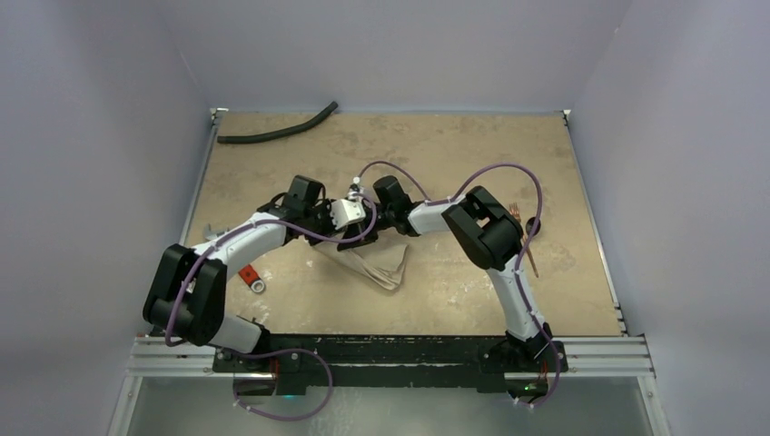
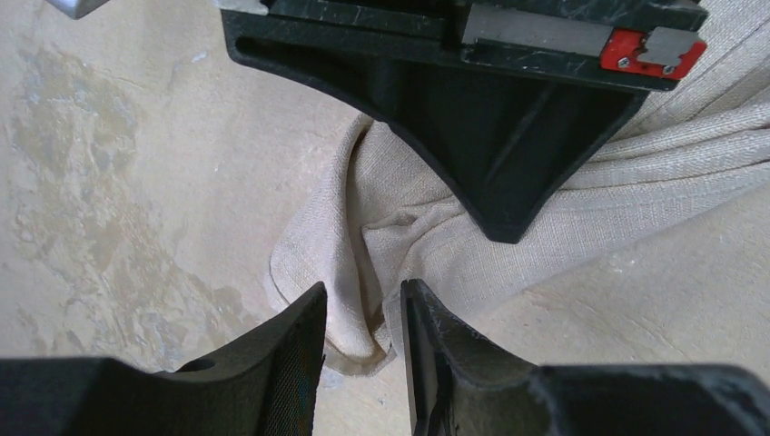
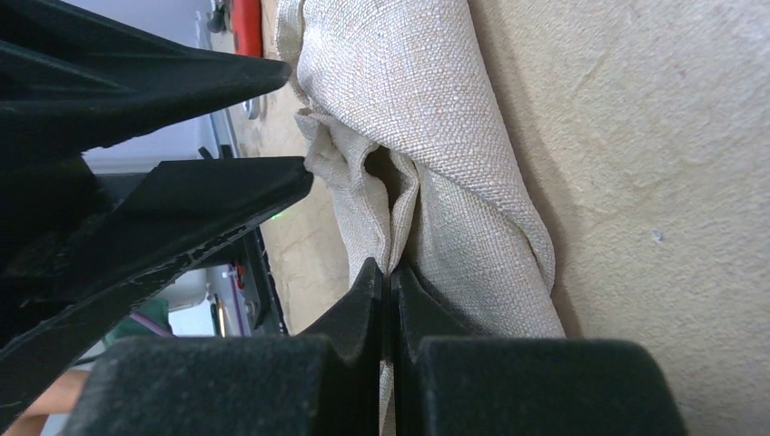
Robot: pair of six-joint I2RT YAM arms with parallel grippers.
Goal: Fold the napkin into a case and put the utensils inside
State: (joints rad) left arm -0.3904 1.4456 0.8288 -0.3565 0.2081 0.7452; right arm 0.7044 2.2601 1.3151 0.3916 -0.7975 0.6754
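Note:
The beige napkin (image 1: 380, 265) lies crumpled in the middle of the table, bunched and partly folded. My right gripper (image 3: 390, 272) is shut on a raised fold of the napkin (image 3: 436, 109); in the top view it (image 1: 365, 227) is at the cloth's far left end. My left gripper (image 2: 363, 309) is open with a narrow gap, its fingers either side of a hanging corner of the napkin (image 2: 345, 263), just opposite the right gripper (image 2: 490, 136). In the top view the left gripper (image 1: 325, 230) meets the right one. The copper fork (image 1: 522, 227) lies at the right, partly behind the right arm. The spoon is not made out.
A long black hose (image 1: 277, 132) lies at the far left corner. A small red-and-silver object (image 1: 252, 277) lies near the left arm. A metal rail (image 1: 390, 350) runs along the near edge. The walls stand close around the table.

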